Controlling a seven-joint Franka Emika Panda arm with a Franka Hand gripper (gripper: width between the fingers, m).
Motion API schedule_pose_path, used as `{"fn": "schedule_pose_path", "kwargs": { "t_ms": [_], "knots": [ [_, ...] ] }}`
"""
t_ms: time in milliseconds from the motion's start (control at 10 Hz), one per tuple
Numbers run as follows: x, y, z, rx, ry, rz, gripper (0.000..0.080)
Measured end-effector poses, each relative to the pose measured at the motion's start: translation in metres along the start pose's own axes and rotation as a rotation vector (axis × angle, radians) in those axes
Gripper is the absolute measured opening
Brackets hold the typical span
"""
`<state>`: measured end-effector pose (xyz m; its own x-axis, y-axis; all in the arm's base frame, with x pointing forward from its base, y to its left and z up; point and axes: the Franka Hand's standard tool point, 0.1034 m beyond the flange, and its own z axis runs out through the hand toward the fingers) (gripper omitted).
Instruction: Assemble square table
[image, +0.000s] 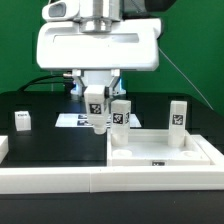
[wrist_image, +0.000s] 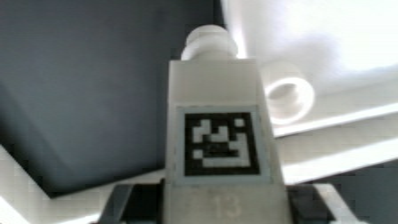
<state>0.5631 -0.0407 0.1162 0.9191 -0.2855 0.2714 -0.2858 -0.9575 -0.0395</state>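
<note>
My two-finger gripper (image: 96, 90) pinches a white tagged plastic leg block (image: 97, 118) just beside the large white square tray-like tabletop (image: 190, 152); next, I judge, its tip needs centring over the tabletop's round corner hole (wrist_image: 285, 95).

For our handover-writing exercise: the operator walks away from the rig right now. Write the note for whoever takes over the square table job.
Gripper: shut on the held leg, upright, beside the tabletop's far corner on the exterior view's left.
Tabletop: lies flat, rim up.
Second leg and third leg: upright at its far edge; whether they are fastened cannot be told.
Fourth leg: apart, at the exterior view's left.
Done: at most two legs.
Left: probably seat the held leg, then the fourth.
</note>
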Motion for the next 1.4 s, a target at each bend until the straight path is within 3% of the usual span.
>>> {"fn": "schedule_pose_path", "kwargs": {
  "t_ms": [400,700,900,1300,1400],
  "knots": [
    [-0.001,-0.002,0.001,0.001,-0.003,0.008,0.0290],
    [0.003,-0.064,-0.007,0.040,0.018,0.023,0.0290],
    [0.005,-0.085,-0.006,0.048,-0.012,0.003,0.0290],
    [0.009,-0.082,-0.005,0.046,0.044,0.000,0.0290],
    [0.008,-0.082,-0.003,0.046,0.141,0.009,0.0290]
  ]
}}
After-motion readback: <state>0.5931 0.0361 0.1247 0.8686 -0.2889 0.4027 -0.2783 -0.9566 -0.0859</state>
